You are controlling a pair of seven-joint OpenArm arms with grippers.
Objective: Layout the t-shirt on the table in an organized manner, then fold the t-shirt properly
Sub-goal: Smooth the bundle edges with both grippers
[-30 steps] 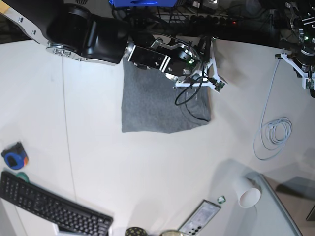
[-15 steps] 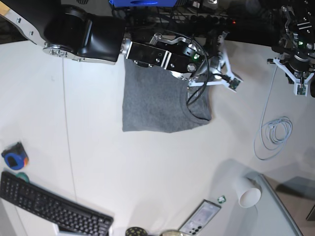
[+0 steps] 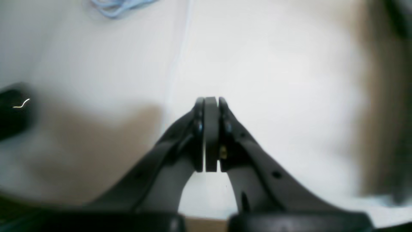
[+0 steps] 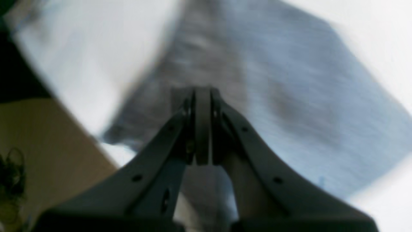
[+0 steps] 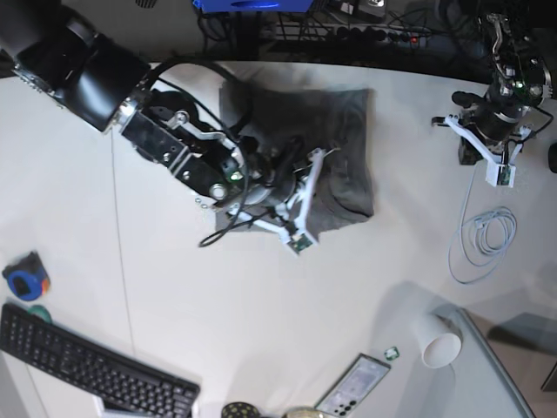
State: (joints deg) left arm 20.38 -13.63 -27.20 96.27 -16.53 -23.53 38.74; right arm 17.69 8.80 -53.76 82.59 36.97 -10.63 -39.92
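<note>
The t-shirt [image 5: 344, 131] lies as a folded grey rectangle on the white table [image 5: 261, 305], toward its far side. My right gripper [image 5: 294, 207] hovers over the shirt's near edge, with the black arm crossing the shirt's left part. In the right wrist view that gripper [image 4: 201, 93] is shut and empty, with blurred grey cloth [image 4: 289, 80] under it. My left gripper [image 5: 486, 144] stands at the far right, away from the shirt. In the left wrist view it [image 3: 210, 103] is shut with nothing in it, above bare table [image 3: 257, 64].
A coiled white cable [image 5: 483, 235] lies right of the shirt, below the left gripper. A paper cup [image 5: 435, 340] lies on its side at the front right, with a phone-like device [image 5: 352, 387] nearby. A black keyboard [image 5: 87, 366] and a blue object [image 5: 26, 277] sit at the front left.
The right arm has swung from the shirt's far edge to its near edge. The left arm has shifted slightly left and toward the front. Both grippers stay shut.
</note>
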